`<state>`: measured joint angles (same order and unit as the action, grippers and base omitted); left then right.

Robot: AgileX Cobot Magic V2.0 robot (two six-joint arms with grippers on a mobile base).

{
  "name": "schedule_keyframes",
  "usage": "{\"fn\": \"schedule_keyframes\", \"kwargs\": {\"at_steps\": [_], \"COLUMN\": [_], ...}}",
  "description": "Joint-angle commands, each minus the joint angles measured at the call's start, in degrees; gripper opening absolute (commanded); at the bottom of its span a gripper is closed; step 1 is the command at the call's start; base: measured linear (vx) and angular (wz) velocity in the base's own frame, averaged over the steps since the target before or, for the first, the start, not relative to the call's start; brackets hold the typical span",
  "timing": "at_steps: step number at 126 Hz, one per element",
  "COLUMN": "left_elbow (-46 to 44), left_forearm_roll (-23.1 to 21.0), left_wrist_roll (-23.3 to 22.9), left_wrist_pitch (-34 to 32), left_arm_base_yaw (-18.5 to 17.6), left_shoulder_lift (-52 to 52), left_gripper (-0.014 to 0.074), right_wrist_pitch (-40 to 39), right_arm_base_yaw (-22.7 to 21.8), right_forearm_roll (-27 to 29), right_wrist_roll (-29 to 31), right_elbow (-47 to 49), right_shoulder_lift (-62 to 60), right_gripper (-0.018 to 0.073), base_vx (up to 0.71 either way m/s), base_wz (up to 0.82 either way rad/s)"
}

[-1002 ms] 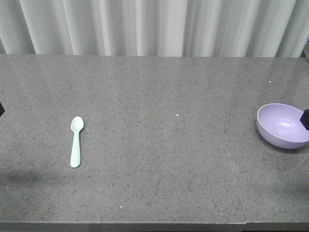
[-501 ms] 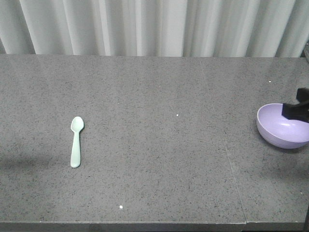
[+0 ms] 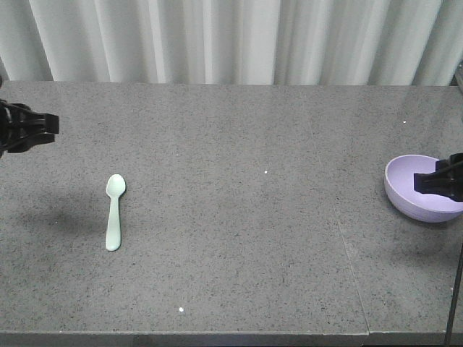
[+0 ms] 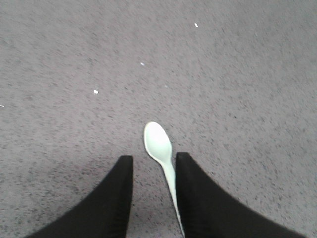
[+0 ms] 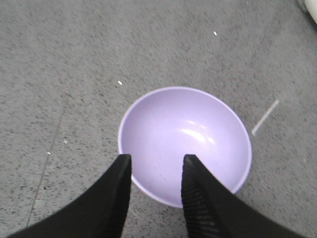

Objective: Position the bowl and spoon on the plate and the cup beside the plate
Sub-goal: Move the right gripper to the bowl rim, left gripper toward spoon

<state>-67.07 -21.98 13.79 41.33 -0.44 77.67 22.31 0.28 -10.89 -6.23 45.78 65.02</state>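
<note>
The spoon (image 3: 113, 213) is laid flat on the grey speckled countertop (image 3: 239, 246), scoop toward the curtain (image 3: 231, 40). The bowl (image 3: 402, 185) is set upright well apart from it at the right border of the front view, just beyond a seam (image 3: 351, 267), with a wide bare stretch of slab between them. The left gripper (image 4: 154, 161) is positioned above the spoon, fingers partly parted and nothing gripped, and the right gripper (image 5: 156, 158) is likewise parted and unloaded over the bowl's near rim.

The spoon (image 3: 113, 212) lies on the table (image 3: 239, 217) at left of frame; the bowl (image 3: 422, 188) sits far right.
</note>
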Motion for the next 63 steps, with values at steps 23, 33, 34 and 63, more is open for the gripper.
{"fn": "schedule_keyframes", "kwargs": {"at_steps": [23,33,34,63], "left_elbow": [-6.16,-6.29,-6.29,-6.29], "left_forearm_roll": [-2.15,-2.15,-2.15,-0.13], "left_wrist_roll": [0.84,0.89,0.89,0.94], "left_wrist_pitch": [2.33,1.52,1.52,1.32], "left_arm_base_yaw": [-0.46,-0.46,-0.46,-2.34], "left_shoulder_lift": [3.98,5.08,5.08,8.37], "left_gripper": [0.0435,0.0456,0.0456,0.0456], "right_wrist_pitch": [7.6,11.18,11.18,13.26], "right_arm_base_yaw": [-0.34,-0.34,-0.34,-0.34], "right_forearm_roll": [-7.37,-6.86,-6.86,-6.5], "right_wrist_roll": [-9.86,-9.81,-9.81,-9.59], "right_elbow": [8.46,10.98,10.98,13.7], "right_shoulder_lift": [3.04,4.78,4.78,7.5], "right_gripper": [0.0389,0.0426,0.0426,0.0454], "base_vx": [0.0,0.0,0.0,0.0], "base_wz": [0.0,0.0,0.0,0.0]}}
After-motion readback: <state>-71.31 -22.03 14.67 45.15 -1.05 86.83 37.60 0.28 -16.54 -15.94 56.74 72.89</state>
